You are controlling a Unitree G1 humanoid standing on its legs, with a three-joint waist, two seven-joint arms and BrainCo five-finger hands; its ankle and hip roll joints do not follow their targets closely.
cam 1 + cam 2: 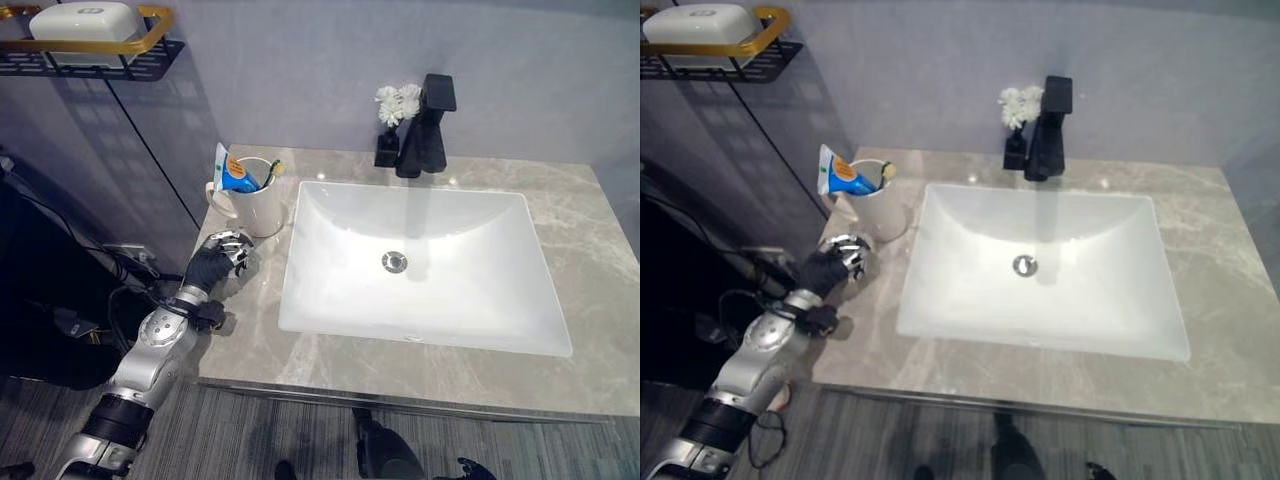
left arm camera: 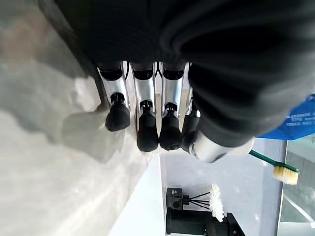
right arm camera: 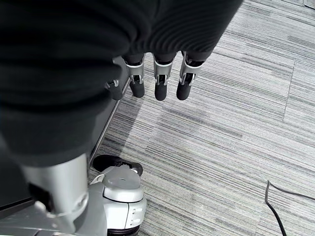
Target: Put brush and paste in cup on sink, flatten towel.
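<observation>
Marble counter [image 1: 560, 215]: grey veined top, with a white rectangular sink [image 1: 425, 265] set in it.
Cup [image 1: 258, 197]: white, upright, on the counter at about 9 o'clock from the sink, just beside its rim.
Paste [image 1: 232, 173]: blue and white tube standing in the cup, leaning toward 10 o'clock.
Brush [image 2: 276, 168]: green handle and pale bristles, in the cup, head up at the rim.
Left hand [image 1: 222, 257]: at 6 o'clock from the cup, near it, over the counter; fingers [image 2: 147, 132] relaxed, side by side, holding nothing.
Right hand [image 3: 158, 78]: hangs over striped grey floor [image 3: 231, 137]; fingers relaxed, empty.
Faucet [image 1: 426, 128]: black, at 12 o'clock from the sink.
Flower holder [image 1: 388, 128]: black, white blooms, touching the faucet's side.
Wall shelf [image 1: 90, 45]: black with gold rail, carrying a white item.
Towel: cannot tell its place.
</observation>
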